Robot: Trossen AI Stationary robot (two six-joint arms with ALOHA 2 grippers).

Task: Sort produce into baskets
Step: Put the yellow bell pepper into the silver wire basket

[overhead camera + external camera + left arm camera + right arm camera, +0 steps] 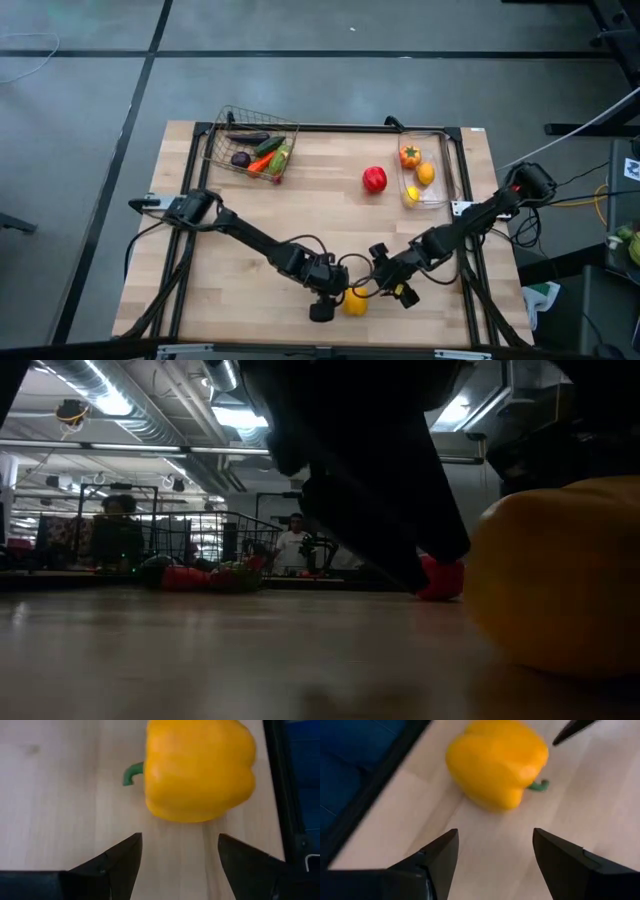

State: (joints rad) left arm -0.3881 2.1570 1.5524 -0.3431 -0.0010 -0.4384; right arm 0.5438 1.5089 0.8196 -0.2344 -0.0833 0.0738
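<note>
A yellow bell pepper (354, 301) with a green stem (132, 773) lies on its side on the wooden table near the front edge. It also shows in the low view (560, 580). My left gripper (330, 300) is open just left of it, and the pepper (197, 767) lies ahead of its fingertips (177, 837), untouched. My right gripper (388, 285) is open just right of the pepper (495, 762), fingers (495, 832) short of it. A wire basket (222, 128) at the far left holds several vegetables. A clear bin (448, 165) at the far right holds three pieces of fruit.
A red fruit (374, 179) lies loose on the table between the basket and the bin. A dark frame runs along the table's edges (470, 230). Bare wood lies across the middle of the table. A person shows in the room beyond (293, 545).
</note>
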